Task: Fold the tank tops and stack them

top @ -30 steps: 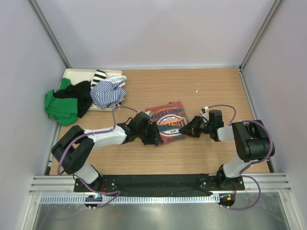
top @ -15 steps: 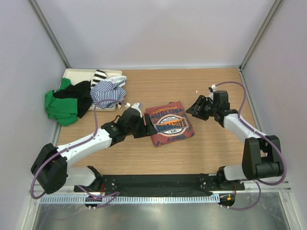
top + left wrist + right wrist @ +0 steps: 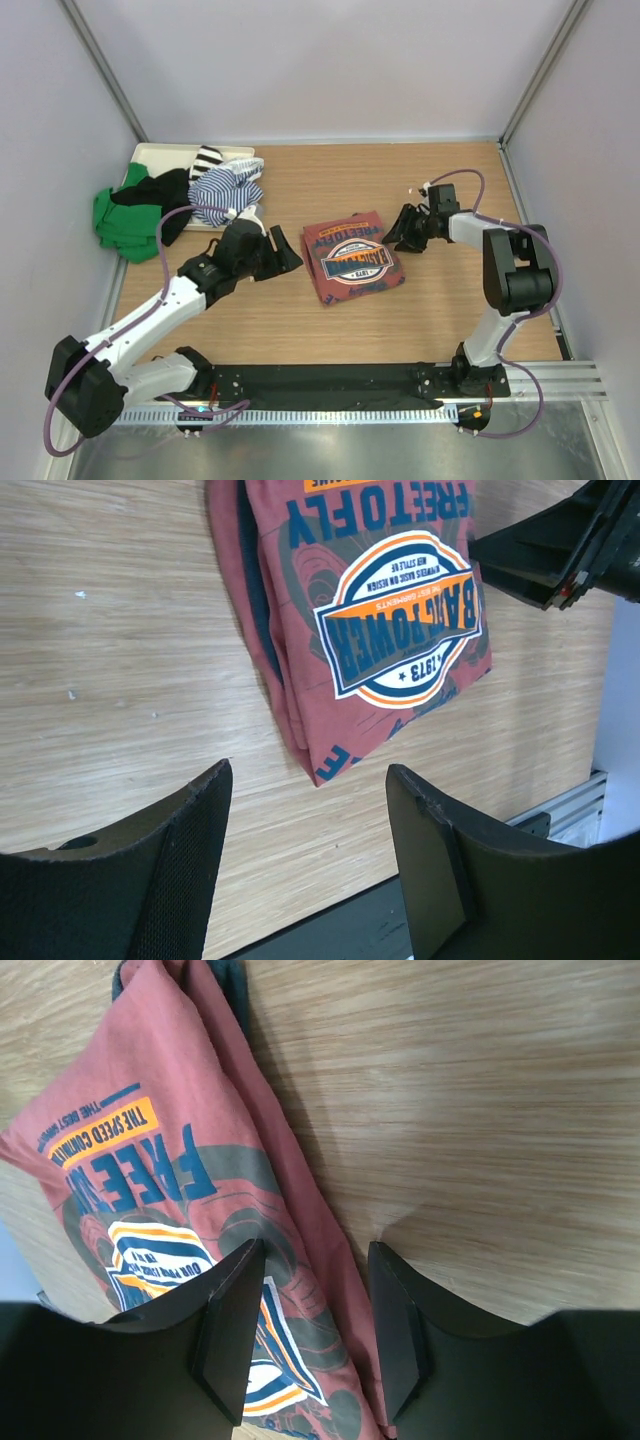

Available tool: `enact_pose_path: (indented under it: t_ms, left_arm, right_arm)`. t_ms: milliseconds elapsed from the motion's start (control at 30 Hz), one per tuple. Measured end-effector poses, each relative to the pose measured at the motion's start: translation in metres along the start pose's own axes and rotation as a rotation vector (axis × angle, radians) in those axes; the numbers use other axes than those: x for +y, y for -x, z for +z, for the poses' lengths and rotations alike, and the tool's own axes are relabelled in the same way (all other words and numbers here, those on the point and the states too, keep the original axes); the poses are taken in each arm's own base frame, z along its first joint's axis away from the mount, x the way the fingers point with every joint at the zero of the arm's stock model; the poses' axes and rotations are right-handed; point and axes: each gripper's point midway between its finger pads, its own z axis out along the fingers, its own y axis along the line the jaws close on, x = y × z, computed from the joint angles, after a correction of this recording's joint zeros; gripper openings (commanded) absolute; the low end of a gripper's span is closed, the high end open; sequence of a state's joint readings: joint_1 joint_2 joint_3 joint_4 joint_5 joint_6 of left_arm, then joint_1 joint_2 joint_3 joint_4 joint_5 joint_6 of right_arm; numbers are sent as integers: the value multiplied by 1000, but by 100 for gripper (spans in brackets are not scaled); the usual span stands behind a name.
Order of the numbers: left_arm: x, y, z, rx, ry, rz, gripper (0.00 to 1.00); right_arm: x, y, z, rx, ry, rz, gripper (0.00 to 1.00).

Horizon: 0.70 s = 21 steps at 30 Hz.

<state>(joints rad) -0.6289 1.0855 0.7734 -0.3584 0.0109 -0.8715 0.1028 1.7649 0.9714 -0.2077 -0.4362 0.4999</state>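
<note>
Left gripper (image 3: 288,249) now off red top (image 3: 352,258)

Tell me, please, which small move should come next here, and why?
Probably the left gripper should move toward the navy-and-white striped top in the pile. The red tank top lies folded on the table; the right gripper and the left are both open and hold nothing, and the left is nearer the pile.

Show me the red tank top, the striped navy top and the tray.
Red tank top (image 3: 352,262): top view, on its round logo.
Striped navy top (image 3: 222,192): top view, on its bunched middle.
Tray (image 3: 170,149): top view, on its far rim.
</note>
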Motion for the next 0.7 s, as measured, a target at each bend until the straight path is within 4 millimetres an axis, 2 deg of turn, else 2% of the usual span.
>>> enact_pose_path:
  t_ms: [200,333,367,400,433,500,600,700]
  left_arm:
    - [9,-1,-1,10,28,6,64]
    - [10,-2,-1,13,30,6,64]
    - [10,-2,-1,14,30,6,64]
    - [11,-2,-1,15,32,5,65]
    - [11,-2,-1,17,32,3,65]
    - [15,-2,0,23,34,-7,65]
    - [27,1,1,31,43,-46,65]
    - [40,6,0,29,56,-88,65]
  right_arm:
    - [7,-4,7,31,61,8,39]
    - [10,-9,12,61,96,23,22]
    - [12,-10,13,67,107,26,10]
    - [13,-10,14,73,116,27,5]
    - [14,-9,14,74,124,31,1]
    - [13,-6,13,69,130,48,1]
    - [1,7,7,40,127,109,1]
    - [-36,32,-11,-51,77,234,1]
